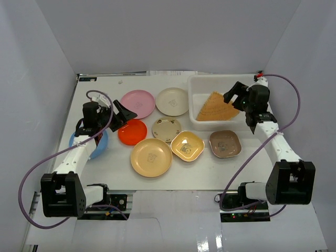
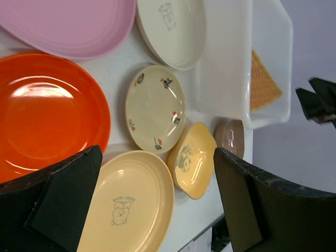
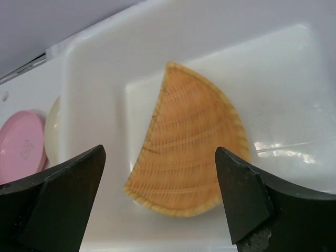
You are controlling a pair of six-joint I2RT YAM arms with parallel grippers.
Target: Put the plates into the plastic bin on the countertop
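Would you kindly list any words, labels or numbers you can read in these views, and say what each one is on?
Nothing can be read.
Small lettering above the animal drawing on the round tan-yellow plate: too blurred to read.
Faint mark on the round pink plate: too small to read.

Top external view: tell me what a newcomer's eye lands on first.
The fan-shaped woven-pattern plate lies alone in the white bin at the far right, with the right gripper open above it. Left of the bin, the orange-red plate stands out most among the others spread on the countertop, close to the open left gripper.
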